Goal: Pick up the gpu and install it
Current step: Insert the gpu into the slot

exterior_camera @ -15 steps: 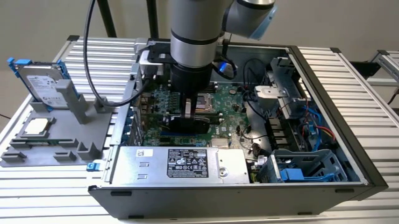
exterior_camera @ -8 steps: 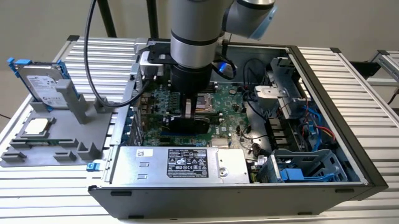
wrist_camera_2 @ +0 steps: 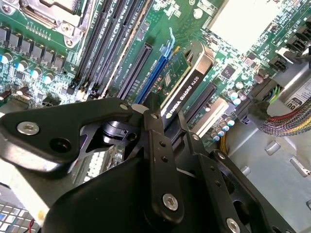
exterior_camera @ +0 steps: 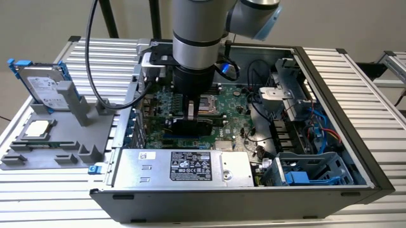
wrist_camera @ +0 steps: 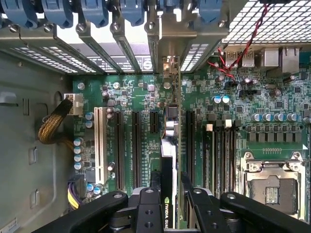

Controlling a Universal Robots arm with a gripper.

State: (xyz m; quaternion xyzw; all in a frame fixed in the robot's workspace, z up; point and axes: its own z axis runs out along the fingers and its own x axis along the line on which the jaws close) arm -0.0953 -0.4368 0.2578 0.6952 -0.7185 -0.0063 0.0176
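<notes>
I have the arm reaching straight down into the open computer case (exterior_camera: 298, 52) on the bench (exterior_camera: 355, 80). The gripper (exterior_camera: 192, 114) sits low over the green motherboard (exterior_camera: 235, 102), its jaws clenched on the gpu (exterior_camera: 192, 127), which stands on edge between them. In the second wrist view the gpu (wrist_camera_2: 187, 85) runs away from the gripper (wrist_camera_2: 163, 141) toward one o'clock, its lower edge down among the long black expansion slots (wrist_camera_2: 133, 73), beside a blue slot (wrist_camera_2: 158, 63); I cannot tell whether it is fully seated. In the first wrist view the gpu (wrist_camera: 169, 160) points toward twelve o'clock from the gripper (wrist_camera: 167, 204), its far end near the slotted rear wall of the case. In the exterior view, at nine o'clock from the case, a grey holder (exterior_camera: 57, 142) carries a hard drive (exterior_camera: 44, 88) with blue rails and a small square chip (exterior_camera: 38, 127). The power supply (exterior_camera: 184, 166) lies at six o'clock from the gripper.
</notes>
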